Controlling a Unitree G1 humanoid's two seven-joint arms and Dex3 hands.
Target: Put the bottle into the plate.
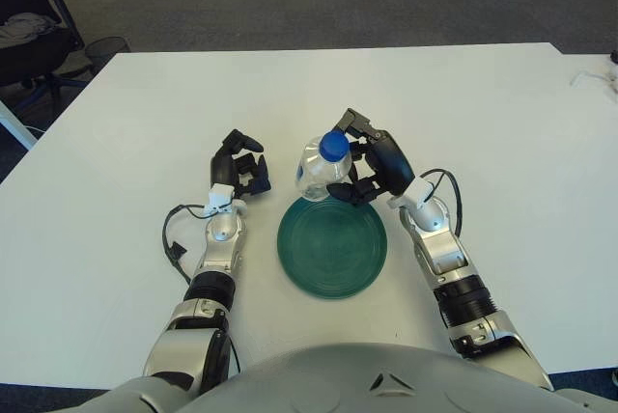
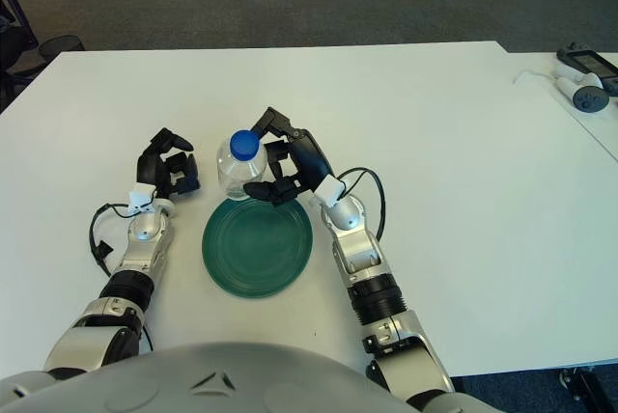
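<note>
A clear plastic bottle (image 1: 322, 170) with a blue cap (image 1: 334, 146) stands upright at the far rim of the dark green plate (image 1: 332, 261). My right hand (image 1: 361, 160) is curled around the bottle's right side, fingers wrapping it front and back. Whether the bottle's base touches the table is hidden by its own body. My left hand (image 1: 241, 167) shows to the left of the plate with its fingers curled, holding nothing.
The white table (image 1: 483, 123) spreads wide on all sides. A black cable (image 1: 176, 239) loops beside my left forearm. A white cable and controllers (image 2: 579, 80) lie at the table's far right edge. An office chair (image 1: 39, 32) stands off the table's far left.
</note>
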